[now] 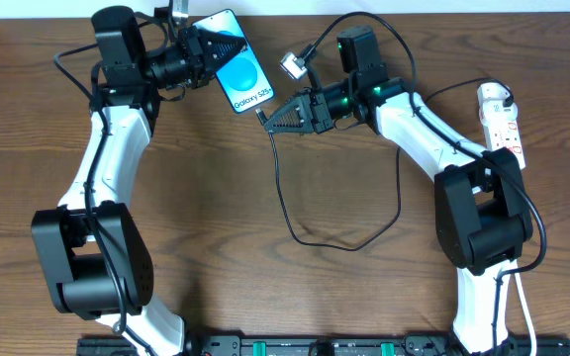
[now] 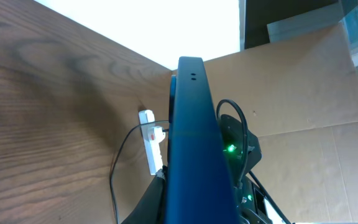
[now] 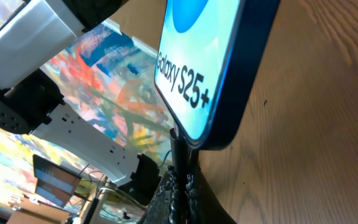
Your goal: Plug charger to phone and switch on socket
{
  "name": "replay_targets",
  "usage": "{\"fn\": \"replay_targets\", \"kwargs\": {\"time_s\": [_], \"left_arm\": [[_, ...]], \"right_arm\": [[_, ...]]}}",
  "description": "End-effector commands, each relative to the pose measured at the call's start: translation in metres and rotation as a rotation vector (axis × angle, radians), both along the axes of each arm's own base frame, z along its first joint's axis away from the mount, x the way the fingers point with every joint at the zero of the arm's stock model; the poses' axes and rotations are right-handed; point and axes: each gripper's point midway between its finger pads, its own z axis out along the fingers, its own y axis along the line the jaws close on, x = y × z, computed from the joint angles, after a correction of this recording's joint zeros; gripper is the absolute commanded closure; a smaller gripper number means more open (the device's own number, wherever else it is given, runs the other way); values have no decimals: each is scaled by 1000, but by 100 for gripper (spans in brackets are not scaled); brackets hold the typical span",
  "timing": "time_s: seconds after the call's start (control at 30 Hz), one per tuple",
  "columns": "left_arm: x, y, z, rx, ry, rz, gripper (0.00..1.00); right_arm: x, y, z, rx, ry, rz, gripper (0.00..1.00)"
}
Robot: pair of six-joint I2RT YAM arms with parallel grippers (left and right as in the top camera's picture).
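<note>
- Gripping the phone (image 1: 240, 71) in my left gripper (image 1: 214, 49) at the tabletop's (image 1: 216, 247) far edge; its long axis slants near-right.
- My right gripper (image 1: 273, 116) pinches the charger (image 1: 281, 188) tip at its lower end; room nearward.

To me this is a robotics lab. Two white-and-black arms (image 1: 97, 188) stand on a black rail (image 1: 315, 346) at a wood-pattern worktop (image 1: 265, 297). Plain cardboard sheets (image 2: 303, 81) stand behind, and beyond a colourful painted panel (image 3: 104, 74) sits perhaps a screen (image 3: 51, 180).
</note>
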Motion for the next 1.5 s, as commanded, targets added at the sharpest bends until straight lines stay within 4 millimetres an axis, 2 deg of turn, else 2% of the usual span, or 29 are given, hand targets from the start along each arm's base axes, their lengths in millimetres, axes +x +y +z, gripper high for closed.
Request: {"fn": "replay_targets", "kwargs": {"time_s": [0.0, 0.77, 1.47], "left_arm": [[-3, 0, 15, 8, -60, -12, 93], [-3, 0, 15, 8, -60, -12, 93], [-4, -1, 15, 7, -59, -15, 93]], "right_arm": [[-3, -4, 11, 21, -8, 14, 99], [-4, -4, 10, 13, 12, 15, 99], [-6, -5, 17, 22, -10, 15, 99]]}}
